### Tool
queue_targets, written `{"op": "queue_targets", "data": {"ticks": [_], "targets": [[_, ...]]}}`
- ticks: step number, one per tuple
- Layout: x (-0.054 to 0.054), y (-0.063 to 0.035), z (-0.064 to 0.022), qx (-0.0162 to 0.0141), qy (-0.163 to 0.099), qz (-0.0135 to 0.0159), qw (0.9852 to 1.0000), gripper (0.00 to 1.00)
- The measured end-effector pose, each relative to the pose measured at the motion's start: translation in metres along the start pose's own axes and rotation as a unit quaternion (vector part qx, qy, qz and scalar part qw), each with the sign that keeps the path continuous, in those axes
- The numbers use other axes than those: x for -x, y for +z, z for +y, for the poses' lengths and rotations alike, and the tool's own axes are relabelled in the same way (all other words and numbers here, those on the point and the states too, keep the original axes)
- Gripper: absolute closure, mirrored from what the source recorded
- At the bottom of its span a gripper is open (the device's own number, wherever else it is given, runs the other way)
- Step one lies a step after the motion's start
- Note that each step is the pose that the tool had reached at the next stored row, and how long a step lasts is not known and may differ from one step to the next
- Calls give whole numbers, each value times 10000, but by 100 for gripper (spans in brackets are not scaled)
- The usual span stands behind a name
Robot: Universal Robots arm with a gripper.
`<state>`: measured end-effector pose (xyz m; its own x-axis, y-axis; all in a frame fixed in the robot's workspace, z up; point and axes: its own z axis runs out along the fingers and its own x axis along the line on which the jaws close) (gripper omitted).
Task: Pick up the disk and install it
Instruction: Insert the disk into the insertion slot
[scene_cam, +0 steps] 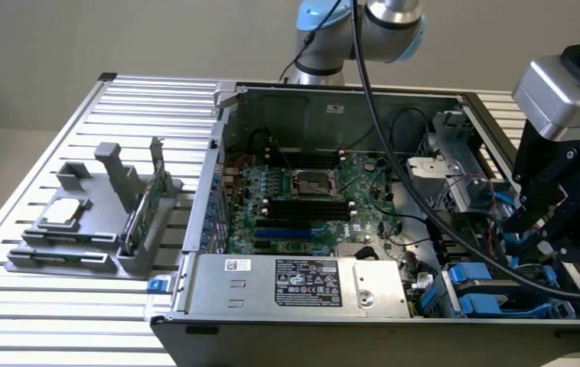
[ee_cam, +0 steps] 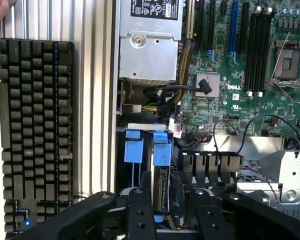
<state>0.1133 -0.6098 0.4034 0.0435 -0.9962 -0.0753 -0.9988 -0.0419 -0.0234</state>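
Wrist view: disk stands edge-on between the parted fingers.

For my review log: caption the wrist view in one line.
The gripper close above the blue-bracketed disk, on edge inside the open computer case, keyboard alongside.

A black keyboard lies beside the open computer case.
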Motion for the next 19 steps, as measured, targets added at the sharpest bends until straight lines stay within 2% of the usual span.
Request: {"op": "queue_targets", "data": {"ticks": [6, 8, 9, 19], "targets": [[-3, 105, -59, -8, -48, 0, 10000, 69], [-4, 142, -80, -10, -65, -1, 10000, 71], [-5, 160, -88, -11, -72, -1, 10000, 78], [-2, 342, -129, -12, -160, -3, 9999, 78]]}}
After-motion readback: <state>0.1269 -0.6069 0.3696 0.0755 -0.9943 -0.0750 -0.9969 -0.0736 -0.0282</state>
